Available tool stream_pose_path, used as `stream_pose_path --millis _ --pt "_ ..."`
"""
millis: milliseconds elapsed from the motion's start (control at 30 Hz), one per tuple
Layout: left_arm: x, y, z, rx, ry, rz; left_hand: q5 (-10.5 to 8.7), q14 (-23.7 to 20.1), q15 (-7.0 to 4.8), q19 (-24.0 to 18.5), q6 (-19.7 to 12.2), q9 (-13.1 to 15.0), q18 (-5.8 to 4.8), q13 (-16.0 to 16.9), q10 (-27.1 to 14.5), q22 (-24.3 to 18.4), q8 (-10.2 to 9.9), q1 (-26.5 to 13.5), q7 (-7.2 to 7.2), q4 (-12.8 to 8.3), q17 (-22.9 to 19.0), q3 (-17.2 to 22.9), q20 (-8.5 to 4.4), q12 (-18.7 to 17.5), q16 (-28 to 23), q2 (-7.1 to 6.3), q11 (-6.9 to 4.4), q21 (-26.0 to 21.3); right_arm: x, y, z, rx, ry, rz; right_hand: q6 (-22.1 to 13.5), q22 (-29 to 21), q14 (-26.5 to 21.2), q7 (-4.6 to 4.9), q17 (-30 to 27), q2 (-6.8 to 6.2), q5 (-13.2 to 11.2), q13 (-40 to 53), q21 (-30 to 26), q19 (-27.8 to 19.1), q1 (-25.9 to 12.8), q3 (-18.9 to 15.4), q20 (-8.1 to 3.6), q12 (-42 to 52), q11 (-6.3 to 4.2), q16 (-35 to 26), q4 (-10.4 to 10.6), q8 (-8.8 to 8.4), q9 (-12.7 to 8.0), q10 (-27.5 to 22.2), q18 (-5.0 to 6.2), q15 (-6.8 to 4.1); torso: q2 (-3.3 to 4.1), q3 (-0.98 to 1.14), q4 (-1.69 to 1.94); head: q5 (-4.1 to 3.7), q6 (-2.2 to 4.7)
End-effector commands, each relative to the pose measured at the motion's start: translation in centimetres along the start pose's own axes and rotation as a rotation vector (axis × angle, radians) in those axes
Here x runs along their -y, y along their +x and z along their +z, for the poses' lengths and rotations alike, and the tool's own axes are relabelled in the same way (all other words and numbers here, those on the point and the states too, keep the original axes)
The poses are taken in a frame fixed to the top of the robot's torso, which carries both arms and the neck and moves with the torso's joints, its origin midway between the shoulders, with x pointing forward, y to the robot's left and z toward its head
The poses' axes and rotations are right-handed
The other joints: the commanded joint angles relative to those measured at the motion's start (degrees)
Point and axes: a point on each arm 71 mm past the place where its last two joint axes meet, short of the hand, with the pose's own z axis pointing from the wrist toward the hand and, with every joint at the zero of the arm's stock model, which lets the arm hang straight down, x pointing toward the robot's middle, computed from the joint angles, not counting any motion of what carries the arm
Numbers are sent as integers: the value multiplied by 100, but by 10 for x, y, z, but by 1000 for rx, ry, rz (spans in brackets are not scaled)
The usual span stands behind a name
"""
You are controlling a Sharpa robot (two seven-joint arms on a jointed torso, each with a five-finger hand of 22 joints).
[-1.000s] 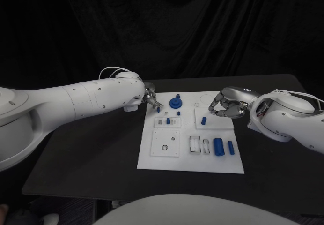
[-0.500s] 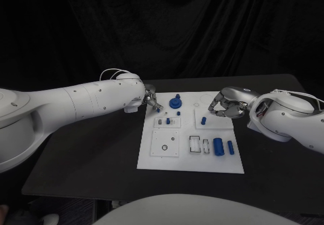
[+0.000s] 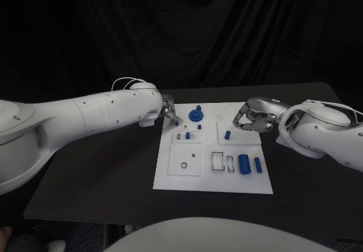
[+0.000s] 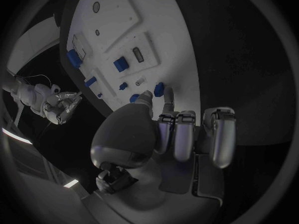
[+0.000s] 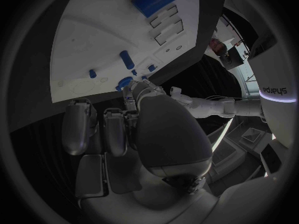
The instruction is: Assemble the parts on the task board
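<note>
The white task board [image 3: 172, 176] lies mid-table. My left hand [image 3: 166, 111] hovers at its far left corner above a small blue peg [image 3: 179, 122]; the peg [image 4: 159, 88] sits just past the fingertips [image 4: 167, 100] at the board's edge [image 4: 177, 45]. A blue knob [image 3: 196, 114] stands close by on the board. My right hand [image 3: 251, 118] hovers at the board's far right edge with its fingers [image 5: 115, 127] curled in, and I see nothing in them. A blue peg [image 3: 227, 135] stands just in front of it.
Near the board's front right lie a thick blue cylinder [image 3: 244, 163] and a slimmer one [image 3: 258, 165]. Two small pegs [image 3: 200, 126] [image 3: 188, 135] stand near the knob. A square plate with a round hole [image 3: 185, 165] sits front left. Black table [image 3: 106, 173] surrounds the board.
My left hand has edged slightly toward the board. The right hand has stayed put.
</note>
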Motion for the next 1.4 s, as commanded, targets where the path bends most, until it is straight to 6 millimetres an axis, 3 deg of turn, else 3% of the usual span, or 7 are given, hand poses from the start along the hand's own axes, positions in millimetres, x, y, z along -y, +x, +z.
stream_pose_path --millis 33,567,733,900,1000,1133,1400 --pt "3 2 1 -12 25 2 67 606 -2 314 -25 15 66 1506 591 1310 -31 83 -19 -27 1509 52 3 15 37 21 -9 -38 1 1 0 -13 19 -3 23 1049 386 9 738 3 25 664 -33 36 -22 20 -7 -19 -6 -36 3 -11 -4 -35 39 -8 2 1 -2 -2 0" --pt "2 7 2 -25 25 3 388 606 -16 306 37 109 69 1506 591 1308 -206 260 -41 -158 1509 340 -8 15 37 0 -28 -56 2 2 0 -23 28 -4 31 1026 368 8 687 13 34 607 -113 5 -11 33 -7 -58 -5 -81 -7 -11 -3 -87 56 -6 -3 2 -2 -9 0" --pt "2 7 2 -22 29 1 656 606 -26 307 98 169 69 1506 591 1308 -308 286 -55 -193 1509 590 -19 15 37 -58 -41 -59 2 2 0 -25 32 -4 34 1022 364 8 678 17 39 599 -125 0 -5 39 -6 -64 -5 -90 -13 -11 -2 -94 58 -6 -5 1 -3 -8 0" --pt "2 8 2 -18 42 -2 770 606 -40 309 162 237 69 1506 591 1310 -342 311 -75 -219 1509 840 -34 15 37 -83 -61 -58 3 2 0 -30 37 -5 38 1018 360 8 665 22 44 593 -137 -5 -1 45 -6 -69 -5 -101 -17 -10 -2 -101 61 -6 -6 0 -2 -10 0" --pt "2 9 1 -11 53 -6 1009 606 -63 316 242 375 67 1506 591 1313 -368 271 -97 -248 1509 1283 -62 15 37 -211 -83 -51 3 2 0 -31 41 -5 44 1015 357 7 659 28 50 584 -148 -10 4 51 -6 -76 -6 -108 -21 -8 -1 -109 63 -6 -4 1 2 -4 0" --pt "0 8 -2 14 68 -17 1123 606 -86 326 333 567 62 1506 591 1318 -402 117 -121 -326 1509 1953 -77 15 37 -436 -107 -39 4 2 -1 -33 45 -5 47 1010 353 7 647 31 56 577 -167 -17 8 56 -6 -81 -6 -118 -25 -8 0 -115 67 -7 -5 0 6 4 0" --pt "-8 7 -12 100 102 -72 1332 606 -117 340 473 804 58 1506 591 1323 -402 -172 -152 -482 1509 2636 -106 15 37 -660 -143 -27 7 2 -4 -37 57 -4 48 1004 347 7 630 34 61 564 -186 -25 10 59 -7 -90 -6 -133 -28 -8 0 -127 71 -7 -5 0 13 -3 0"
